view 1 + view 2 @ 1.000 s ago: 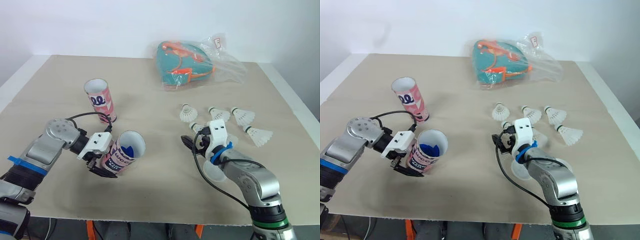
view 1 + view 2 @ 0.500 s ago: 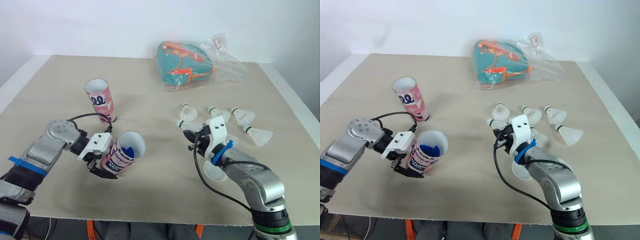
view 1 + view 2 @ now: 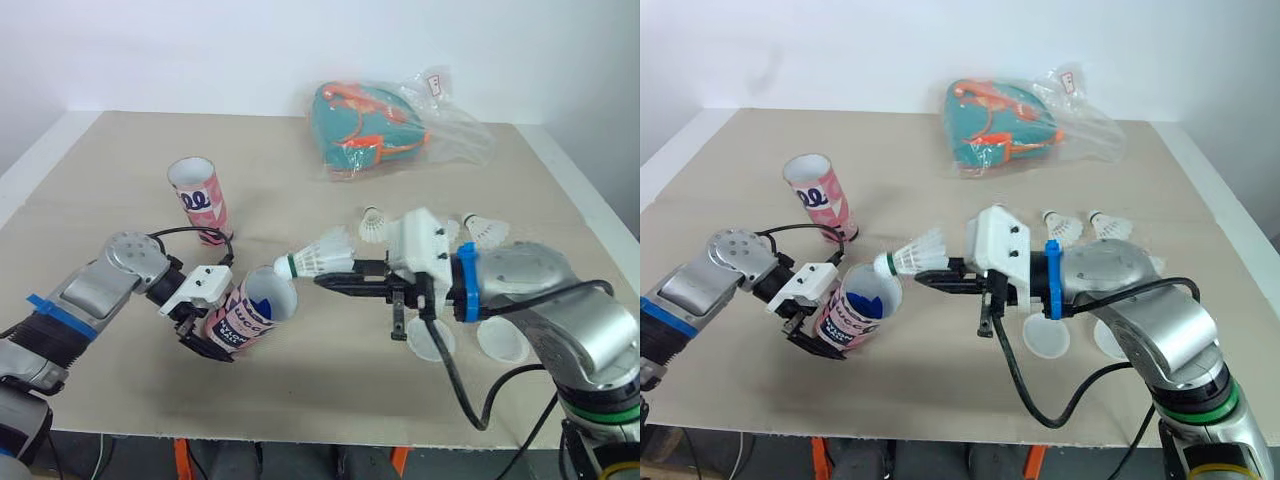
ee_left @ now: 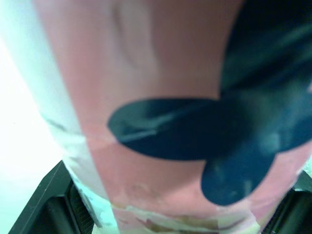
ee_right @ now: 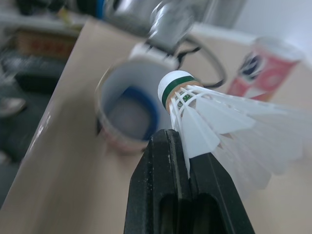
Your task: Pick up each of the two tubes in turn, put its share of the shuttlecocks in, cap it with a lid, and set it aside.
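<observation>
Evidently the loading step: left gripper [image 3: 210, 338] clamped the tilted tube [image 3: 243, 315] near its base; right gripper [image 3: 325, 281] pinched tight on shuttlecock [image 3: 318, 258] skirt, cork just beside tube mouth. Next, likely: align cork, push in, release.

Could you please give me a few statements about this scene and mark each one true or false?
1. The right claw grips a shuttlecock whose cork end points at the held tube. True.
2. The left claw is open and empty. False: it is shut on the held tube, which is tilted.
3. The other tube lies on its side. False: it stands upright.
4. Both tubes are uncapped. True.
</observation>
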